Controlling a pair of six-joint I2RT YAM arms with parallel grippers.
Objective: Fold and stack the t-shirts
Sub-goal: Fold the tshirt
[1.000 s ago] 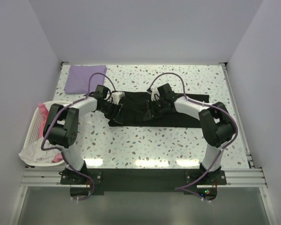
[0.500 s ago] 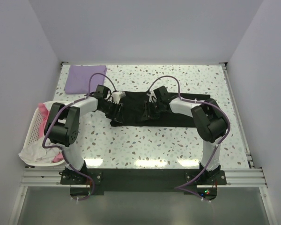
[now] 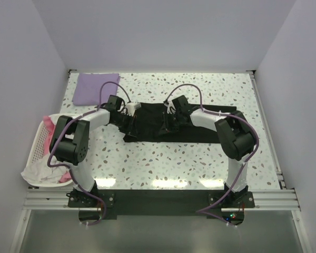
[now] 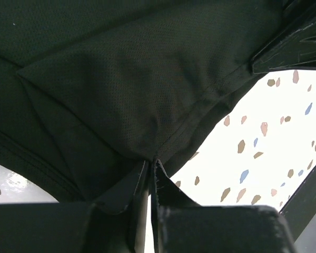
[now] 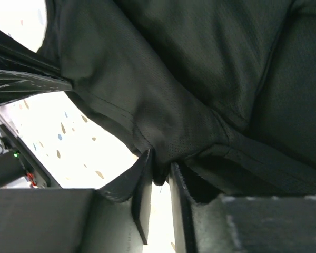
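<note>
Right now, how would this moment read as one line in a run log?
step: folding black shirt | left tool: pinching its edge | right tool: pinching its edge | purple shirt: folded, far left corner

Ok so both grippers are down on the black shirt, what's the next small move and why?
Probably raise both together a little, to check the grip before folding. The left gripper pinches the edge of the black t-shirt, the right gripper has a fold of it between its fingers, and the rest lies flat on the table.
</note>
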